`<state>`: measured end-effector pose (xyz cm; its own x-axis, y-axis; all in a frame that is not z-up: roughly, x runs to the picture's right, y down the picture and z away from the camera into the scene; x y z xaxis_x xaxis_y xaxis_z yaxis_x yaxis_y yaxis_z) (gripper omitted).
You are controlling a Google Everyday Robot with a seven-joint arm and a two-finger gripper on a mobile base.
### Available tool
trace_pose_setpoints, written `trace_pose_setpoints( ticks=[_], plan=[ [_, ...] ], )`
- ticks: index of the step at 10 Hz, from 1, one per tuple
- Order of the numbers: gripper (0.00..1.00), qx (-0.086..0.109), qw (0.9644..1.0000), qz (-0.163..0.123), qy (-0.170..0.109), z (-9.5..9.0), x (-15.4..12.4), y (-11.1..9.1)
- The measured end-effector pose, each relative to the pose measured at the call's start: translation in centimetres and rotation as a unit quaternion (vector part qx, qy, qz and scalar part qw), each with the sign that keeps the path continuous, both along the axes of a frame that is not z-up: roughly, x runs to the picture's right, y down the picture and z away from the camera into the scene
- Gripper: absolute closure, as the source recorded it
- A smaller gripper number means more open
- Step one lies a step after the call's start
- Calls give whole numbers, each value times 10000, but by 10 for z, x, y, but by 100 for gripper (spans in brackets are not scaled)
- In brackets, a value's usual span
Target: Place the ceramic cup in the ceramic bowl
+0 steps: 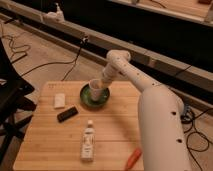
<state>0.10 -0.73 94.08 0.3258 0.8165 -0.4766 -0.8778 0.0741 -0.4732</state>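
Note:
The ceramic cup [96,88], small, white and round, is over the inside of the ceramic bowl [88,100], a shallow green bowl with a dark rim at the far middle of the wooden table [115,135]. I cannot tell if the cup rests on the bowl's bottom. My gripper [105,81] is at the end of the white arm, right against the cup's right side and above the bowl.
A white block [60,100] lies left of the bowl and a black rectangular object [67,114] in front of it. A white tube-shaped bottle [88,141] lies near the front. An orange object [133,159] lies at the front right edge. Cables run across the floor behind.

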Motion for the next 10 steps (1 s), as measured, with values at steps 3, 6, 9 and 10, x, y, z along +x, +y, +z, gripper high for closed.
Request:
trace_pose_setpoints(
  ticks=[3, 6, 9, 10],
  plan=[
    [26, 32, 10000, 16, 63, 2, 1, -6],
    [26, 239, 9997, 7, -11, -8, -5, -22],
    [26, 451, 9990, -6, -45, -21, -4, -38],
    [26, 550, 9985, 36, -59, -28, -2, -46]
  ],
)
